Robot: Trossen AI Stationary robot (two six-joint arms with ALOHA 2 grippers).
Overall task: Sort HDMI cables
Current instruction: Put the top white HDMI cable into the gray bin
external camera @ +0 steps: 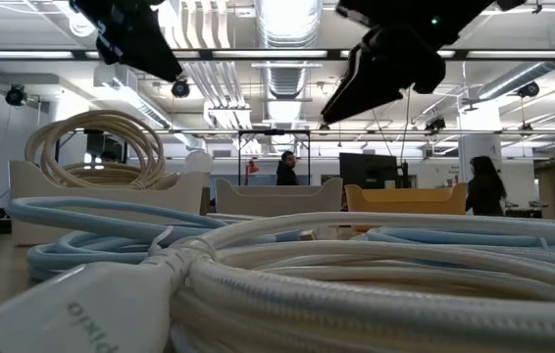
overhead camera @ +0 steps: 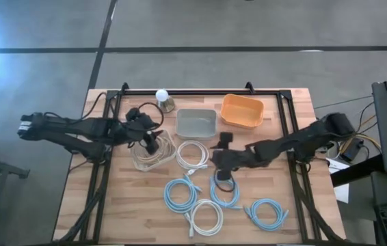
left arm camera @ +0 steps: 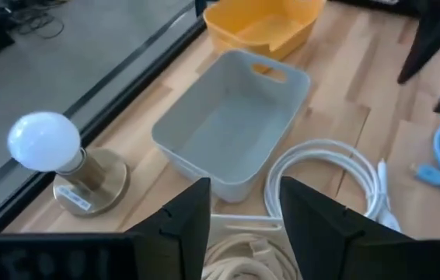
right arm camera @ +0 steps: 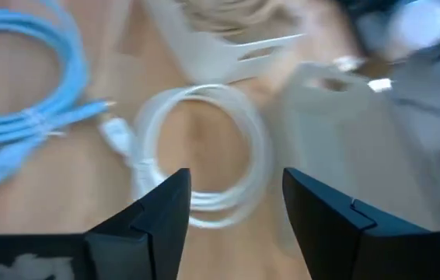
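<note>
Under left gripper (overhead camera: 154,142): beige coil (overhead camera: 154,156) partly hidden.

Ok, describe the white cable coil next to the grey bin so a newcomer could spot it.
Start at the grey bin mid-table, between the white bin and the orange bin. Directly in front of it lies a white cable coil. The other white coil lies at the table's front edge, among light blue ones.

We see two dark, near-black arms built of chunky jointed segments, with black cables looping along them. The left gripper (left arm camera: 243,218) shows two flat, matte black fingers (left arm camera: 185,222) with angular, bevelled edges. The right gripper (right arm camera: 235,214) has the same pair of broad black fingers (right arm camera: 154,218), plain and unmarked.
</note>
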